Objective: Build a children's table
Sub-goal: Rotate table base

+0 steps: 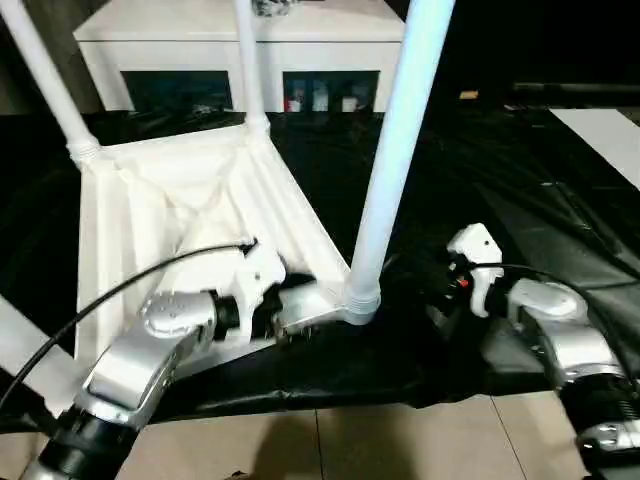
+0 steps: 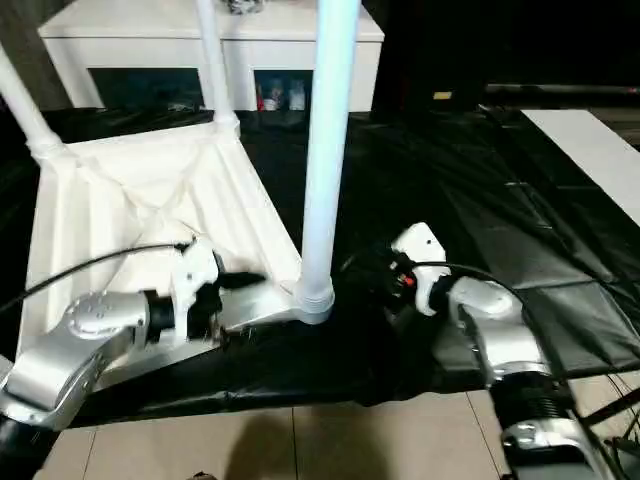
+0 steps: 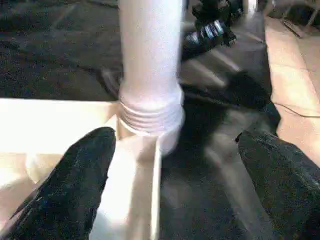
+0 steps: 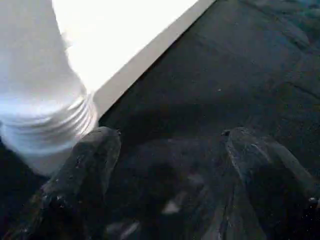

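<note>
The white tabletop lies upside down on a black sheet, ribbed underside up. Four white legs stand upright in its corner sockets: one at the far left, one at the far right, one at the near right and one at the near left. My left gripper is open just short of the near right leg, one finger over the tabletop's inside and one over the sheet, the rim between them. On the sheet to the right of that leg, my right gripper is open and holds nothing.
A white cabinet with glass doors stands behind the tabletop. The black sheet stretches to the right, with a white board at its far right. Tiled floor shows along the front edge.
</note>
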{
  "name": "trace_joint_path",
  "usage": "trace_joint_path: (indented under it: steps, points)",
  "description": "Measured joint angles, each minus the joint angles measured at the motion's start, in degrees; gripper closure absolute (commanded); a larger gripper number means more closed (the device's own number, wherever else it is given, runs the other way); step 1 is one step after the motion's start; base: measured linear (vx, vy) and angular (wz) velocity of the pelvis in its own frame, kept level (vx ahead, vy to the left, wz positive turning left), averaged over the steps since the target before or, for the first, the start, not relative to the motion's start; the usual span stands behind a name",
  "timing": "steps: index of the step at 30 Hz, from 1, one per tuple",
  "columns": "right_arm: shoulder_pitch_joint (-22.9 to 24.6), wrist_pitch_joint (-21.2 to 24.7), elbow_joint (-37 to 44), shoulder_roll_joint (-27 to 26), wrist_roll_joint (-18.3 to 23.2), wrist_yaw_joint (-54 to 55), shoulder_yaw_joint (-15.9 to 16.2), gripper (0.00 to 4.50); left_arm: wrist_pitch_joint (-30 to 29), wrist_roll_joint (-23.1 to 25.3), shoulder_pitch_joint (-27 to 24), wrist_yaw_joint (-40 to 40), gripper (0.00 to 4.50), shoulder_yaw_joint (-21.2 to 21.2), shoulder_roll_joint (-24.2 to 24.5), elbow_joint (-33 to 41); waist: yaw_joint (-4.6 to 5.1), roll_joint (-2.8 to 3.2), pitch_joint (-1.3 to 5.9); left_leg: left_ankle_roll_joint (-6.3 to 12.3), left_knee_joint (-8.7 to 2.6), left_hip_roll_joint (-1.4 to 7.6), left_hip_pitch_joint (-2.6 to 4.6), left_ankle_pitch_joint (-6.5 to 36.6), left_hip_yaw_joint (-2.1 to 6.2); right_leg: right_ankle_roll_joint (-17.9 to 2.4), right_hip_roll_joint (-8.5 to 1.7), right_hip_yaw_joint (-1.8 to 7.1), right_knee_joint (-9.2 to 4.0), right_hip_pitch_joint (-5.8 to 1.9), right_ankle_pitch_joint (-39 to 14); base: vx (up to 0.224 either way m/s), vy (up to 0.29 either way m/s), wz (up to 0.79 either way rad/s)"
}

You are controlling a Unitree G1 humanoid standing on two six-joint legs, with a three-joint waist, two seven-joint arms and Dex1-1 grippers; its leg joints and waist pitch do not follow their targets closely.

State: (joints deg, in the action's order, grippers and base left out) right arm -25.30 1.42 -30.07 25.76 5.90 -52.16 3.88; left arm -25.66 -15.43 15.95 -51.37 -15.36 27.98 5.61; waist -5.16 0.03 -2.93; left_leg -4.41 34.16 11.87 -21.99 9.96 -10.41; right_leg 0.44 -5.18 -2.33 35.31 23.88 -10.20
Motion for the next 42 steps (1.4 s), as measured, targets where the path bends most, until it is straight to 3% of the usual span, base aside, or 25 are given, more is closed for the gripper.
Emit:
trace_joint_path:
  steps: [7, 8, 13, 14, 18, 20, 27, 42]
  points:
    - [2.8, 3.0, 7.68, 3.83, -1.29, -5.65, 3.89, 0.64, -4.44, 6.22, -0.06, 6.66, 0.79, -2.0, -1.09, -1.72, 0.06, 0.0, 0.0, 0.0, 0.01, -0.01, 0.03, 0.0, 0.03, 0.04, 0.01, 0.02, 0.0, -0.08, 0.01, 0.0, 0.0, 0.0]
    - [3.07, 3.44, 8.75, 3.85, -1.29, -6.11, 4.42, 0.64, -5.44, 6.88, -0.01, 8.1, 1.07, -2.01, -1.2, -2.61, 0.09, 0.01, 0.0, 0.0, 0.01, 0.0, 0.01, 0.0, 0.04, 0.13, 0.01, 0.02, -0.01, -0.06, 0.08, 0.0, 0.0, 0.0]
    - [3.96, 5.39, 11.96, 4.38, -1.06, -7.63, 5.25, 0.64, -7.14, 7.51, 0.33, 10.62, 1.39, -1.89, -1.79, -3.28, 0.03, 0.03, 0.01, 0.0, 0.01, 0.0, -0.01, 0.0, 0.04, 0.18, 0.01, 0.0, -0.07, -0.05, 0.1, 0.0, 0.0, 0.0]
    - [4.18, 5.82, 12.81, 4.49, -0.89, -8.13, 5.54, 0.64, -7.6, 7.52, 0.46, 10.63, 1.62, -1.88, -1.94, -3.27, 0.03, 0.06, 0.02, 0.0, 0.01, 0.0, -0.01, 0.0, 0.04, 0.18, 0.01, 0.0, -0.1, -0.05, 0.1, 0.0, 0.0, 0.0]
    - [5.34, 7.35, 15.95, 4.68, -0.2, -9.45, 5.82, 0.64, -8.16, 8.52, 0.73, 10.92, 1.76, -1.97, -2.64, -3.34, 0.02, 0.12, 0.05, 0.01, 0.01, -0.01, -0.01, 0.0, 0.04, 0.17, 0.01, 0.01, -0.14, -0.09, 0.11, 0.0, 0.0, 0.0]
    - [5.35, 7.94, 16.59, 4.69, 0.36, -9.54, 5.82, 0.64, -8.03, 9.0, 1.19, 10.93, 2.1, -2.59, -2.71, -3.77, 0.0, 0.18, 0.08, 0.01, 0.01, -0.01, 0.04, 0.0, 0.05, 0.17, 0.01, 0.0, -0.13, -0.14, 0.12, 0.0, 0.0, 0.0]
    - [6.16, 9.21, 18.21, 4.61, 0.59, -8.95, 5.82, 0.64, -7.2, 10.75, 1.91, 9.81, 2.57, -5.01, -1.54, -3.99, 0.02, 0.46, 0.23, 0.0, 0.01, -0.02, 0.09, 0.0, 0.09, 0.2, 0.01, 0.01, -0.13, -0.2, 0.14, 0.0, 0.0, 0.0]
    - [6.43, 9.71, 18.27, 4.52, 0.64, -8.0, 5.81, 0.64, -6.14, 11.2, 1.88, 6.76, 3.78, -5.88, -0.37, -4.45, 0.1, 0.99, 0.57, 0.0, 0.01, -0.01, 0.08, 0.0, 0.1, 0.23, 0.01, -0.01, -0.14, -0.2, 0.13, 0.0, 0.0, 0.0]
